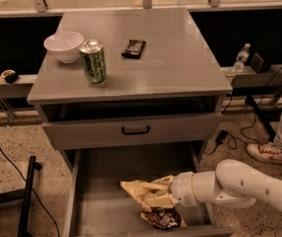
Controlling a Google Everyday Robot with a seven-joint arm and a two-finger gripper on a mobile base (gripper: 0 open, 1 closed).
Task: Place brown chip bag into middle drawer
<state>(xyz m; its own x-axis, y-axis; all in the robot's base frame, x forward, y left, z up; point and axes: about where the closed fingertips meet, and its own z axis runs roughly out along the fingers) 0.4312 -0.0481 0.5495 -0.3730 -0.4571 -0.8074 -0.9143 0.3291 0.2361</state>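
The brown chip bag (137,189), crinkly cream and brown, lies low in the pulled-out middle drawer (106,179), toward its front right. Its brown end (161,219) rests near the drawer's front edge. My gripper (161,192) reaches in from the right on a white arm (239,184). It is opening at the bag's upper right part, with one cream finger above the bag and one below. The grey drawer floor to the left of the bag is bare.
On the cabinet top stand a white bowl (63,46), a green can (93,61) and a small dark candy bar (133,48). A grey drawer front with a black handle (135,130) overhangs the open drawer. A person's leg and shoe (270,152) are at the right, and a black stand (27,196) at the left.
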